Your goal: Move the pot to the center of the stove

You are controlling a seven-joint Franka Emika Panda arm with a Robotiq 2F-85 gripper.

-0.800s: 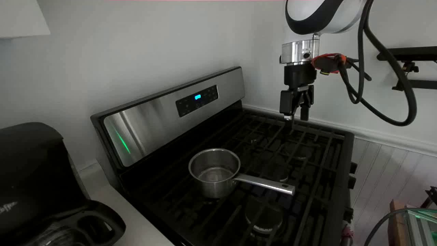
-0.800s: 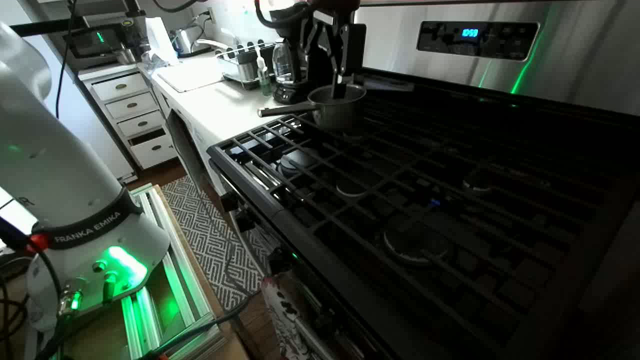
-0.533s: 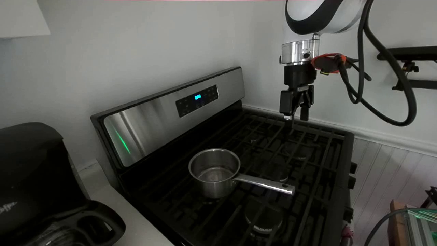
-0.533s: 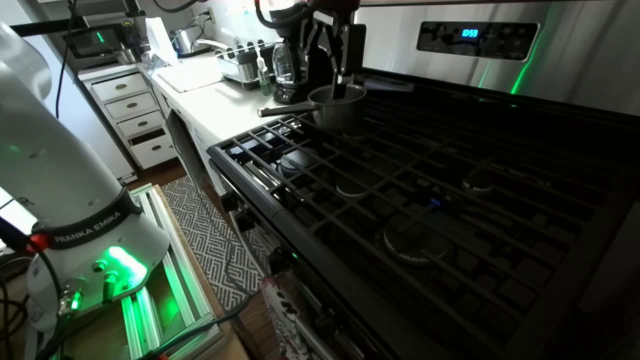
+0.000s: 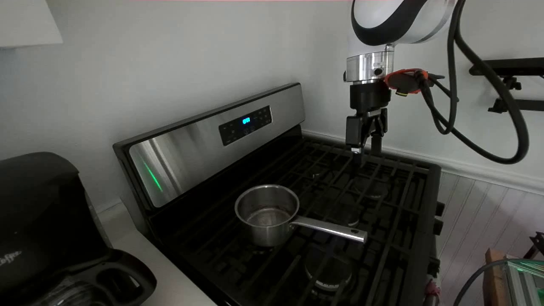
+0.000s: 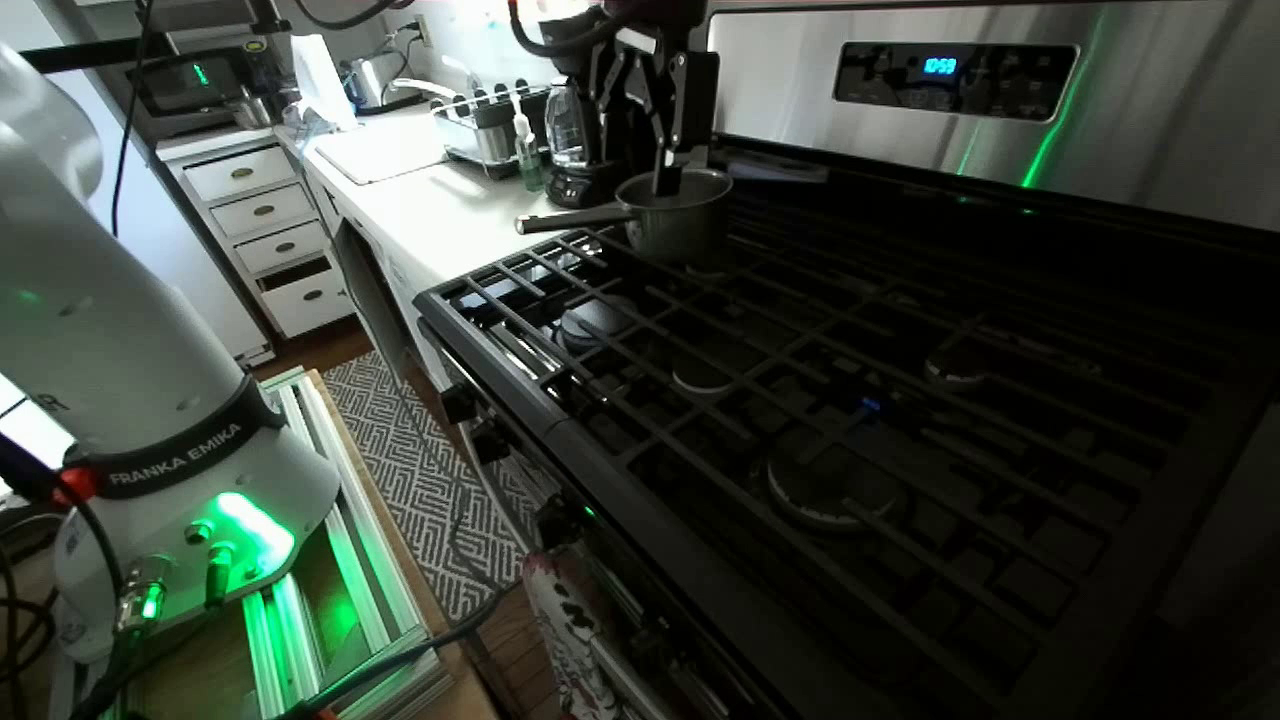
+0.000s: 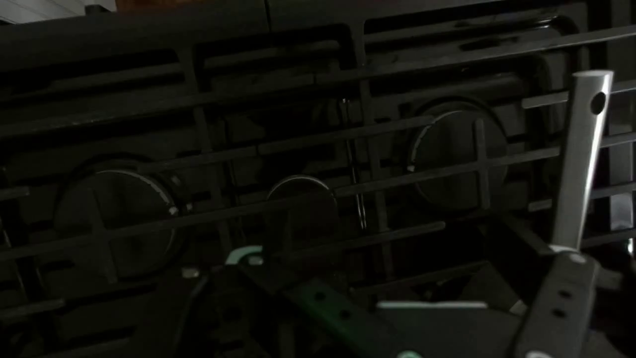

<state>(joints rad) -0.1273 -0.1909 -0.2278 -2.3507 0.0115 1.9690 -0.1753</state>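
Observation:
The pot (image 5: 270, 234), a shiny steel saucepan, stands upright on the grates of the stove (image 5: 199, 153), at the end by the coffee maker. It also shows in an exterior view (image 6: 680, 230), its handle toward the stove's front. In the wrist view only the pot's handle (image 7: 580, 164) shows at the right; its bowl is hidden. My gripper (image 5: 366, 154) is open and empty above the grates, apart from the pot, toward the far end. In an exterior view the gripper (image 6: 668, 180) overlaps the pot by line of sight. The wrist view shows the gripper's spread fingers (image 7: 360, 261).
A black coffee maker (image 5: 51, 229) stands on the white counter (image 5: 165, 272) beside the stove. The stove's back panel (image 6: 780, 90) rises behind the grates. A wall (image 5: 327, 85) borders the far end. A dish rack (image 6: 490, 135) stands farther along the counter.
My gripper has moved slightly left and a little down in an exterior view, and slightly left in the opposite exterior view. The pot has not moved.

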